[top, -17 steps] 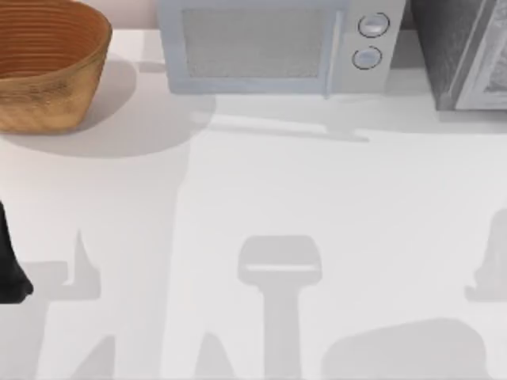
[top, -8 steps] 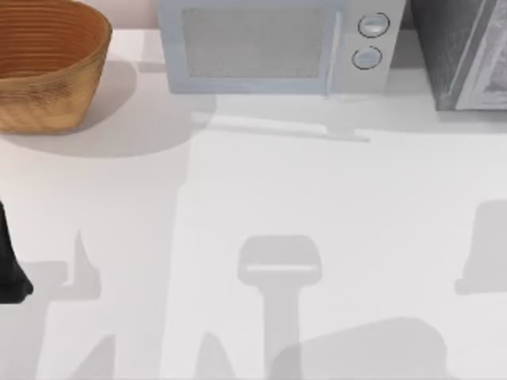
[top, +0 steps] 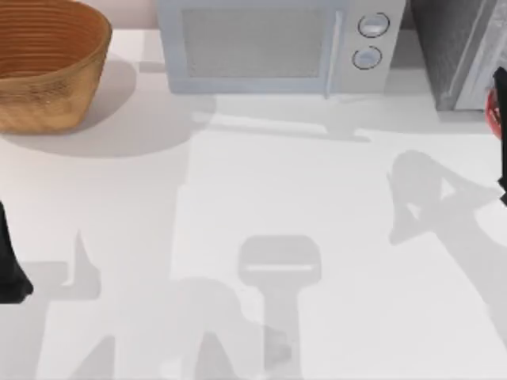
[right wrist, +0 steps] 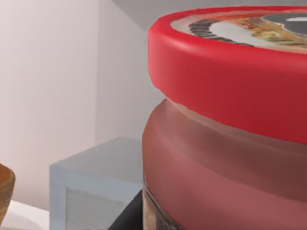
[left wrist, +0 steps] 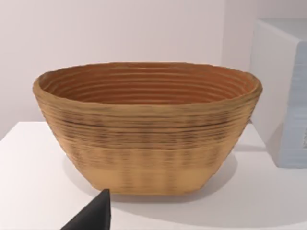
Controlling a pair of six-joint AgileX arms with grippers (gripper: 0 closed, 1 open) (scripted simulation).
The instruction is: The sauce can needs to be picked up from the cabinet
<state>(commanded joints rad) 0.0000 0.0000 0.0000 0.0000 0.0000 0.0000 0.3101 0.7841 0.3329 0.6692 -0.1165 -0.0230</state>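
The sauce can (top: 492, 111) shows as a sliver of red at the top view's right edge, just in front of the cabinet (top: 447, 47), a dark grey speckled box with a pale door panel. My right gripper (top: 500, 127) is there as a black shape against the can, shut on it. In the right wrist view the sauce can (right wrist: 225, 143) looms very close, with a red lid over a reddish body, and one dark finger (right wrist: 127, 218) lies beside its base. My left arm (top: 9, 265) is parked at the table's left edge.
A woven basket (top: 47, 63) stands at the back left and also appears as the basket (left wrist: 148, 124) in the left wrist view. A light grey microwave (top: 277, 47) with two knobs stands at the back middle. The white table (top: 261, 190) carries arm shadows.
The right gripper and the red can have come into the top view at the right edge. Arm shadows have shifted up and left across the table. The left arm has not moved.
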